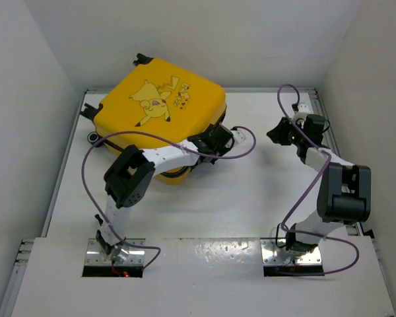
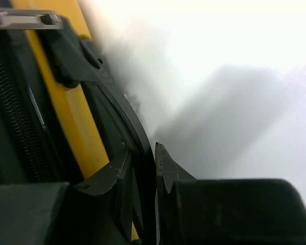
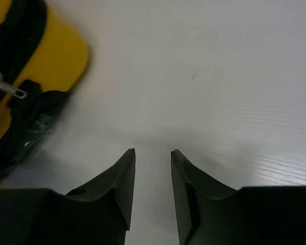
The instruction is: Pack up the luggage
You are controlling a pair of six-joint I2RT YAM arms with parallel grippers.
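The luggage (image 1: 162, 105), a glossy yellow hard-shell suitcase with a Pikachu print, lies closed and flat at the back left of the table. My left gripper (image 1: 214, 140) is at its right edge. In the left wrist view the left gripper (image 2: 143, 150) is shut on a thin, curved black part (image 2: 117, 117) of the luggage, beside the yellow shell (image 2: 66, 112) and the black zipper band (image 2: 13, 127). My right gripper (image 1: 277, 132) hovers open and empty to the right of the luggage. In the right wrist view the right gripper (image 3: 153, 152) faces bare table, with a corner of the luggage (image 3: 61, 56) and a zipper pull (image 3: 7, 89) at the left.
White walls enclose the table on the left, back and right. Black wheels (image 1: 142, 59) stick out at the luggage's far-left side. Purple cables (image 1: 287, 92) loop off both arms. Bare white table (image 1: 251, 191) lies between the arms.
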